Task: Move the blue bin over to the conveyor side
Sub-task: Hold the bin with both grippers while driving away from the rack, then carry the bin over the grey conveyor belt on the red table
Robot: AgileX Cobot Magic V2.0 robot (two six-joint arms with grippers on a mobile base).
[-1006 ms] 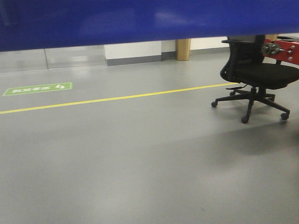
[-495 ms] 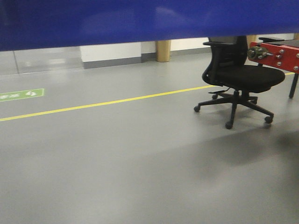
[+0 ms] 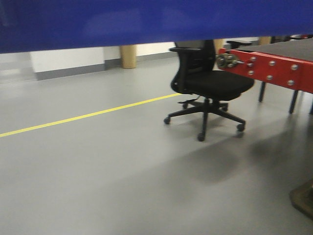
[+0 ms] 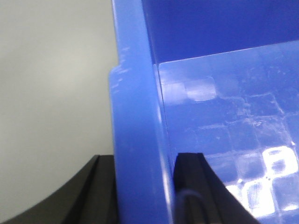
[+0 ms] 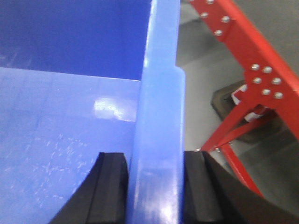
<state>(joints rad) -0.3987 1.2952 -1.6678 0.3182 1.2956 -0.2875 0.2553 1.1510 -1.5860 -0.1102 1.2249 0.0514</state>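
The blue bin (image 3: 146, 22) fills the top of the front view as a wide glossy blue band. My left gripper (image 4: 140, 163) is shut on the bin's thick left rim (image 4: 133, 116), one black finger outside and one inside. My right gripper (image 5: 156, 163) is shut on the bin's right rim (image 5: 159, 93) in the same way. The bin's empty scuffed floor (image 5: 56, 140) shows in both wrist views. The conveyor's dark belt (image 3: 288, 49) with its red side frame (image 3: 274, 66) stands at the right of the front view. Its red legs (image 5: 243, 126) show beside the right rim.
A black office chair (image 3: 208, 90) on castors stands on the grey floor just left of the conveyor's end. A yellow floor line (image 3: 88, 116) runs across. A wooden column (image 3: 128, 56) and a white wall stand behind. A dark foot plate (image 3: 303, 198) sits at the lower right.
The whole view has swung to the right: the chair and the conveyor slid leftwards into the frame, and the green floor sign left the view. Both grips on the bin rims hold.
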